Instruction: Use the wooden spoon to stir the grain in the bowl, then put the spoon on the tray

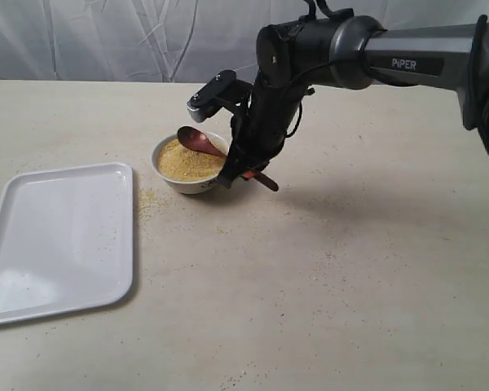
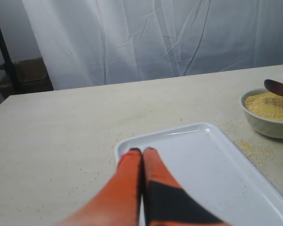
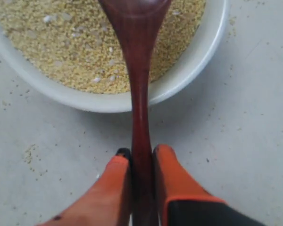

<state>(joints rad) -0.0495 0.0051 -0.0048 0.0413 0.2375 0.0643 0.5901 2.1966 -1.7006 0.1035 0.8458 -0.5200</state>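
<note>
The white bowl holds yellow-tan grain and stands right of the tray. The dark reddish wooden spoon has its oval end just above the grain, and its handle slants out over the bowl's right rim. My right gripper is shut on that handle just outside the rim; in the right wrist view the handle runs between the orange fingers of the right gripper toward the bowl. My left gripper is shut and empty on the near side of the tray. It is out of the exterior view.
Stray grain specks lie on the beige table between bowl and tray and are scattered further to the front right. A white curtain hangs behind the table. The right arm reaches in from the upper right.
</note>
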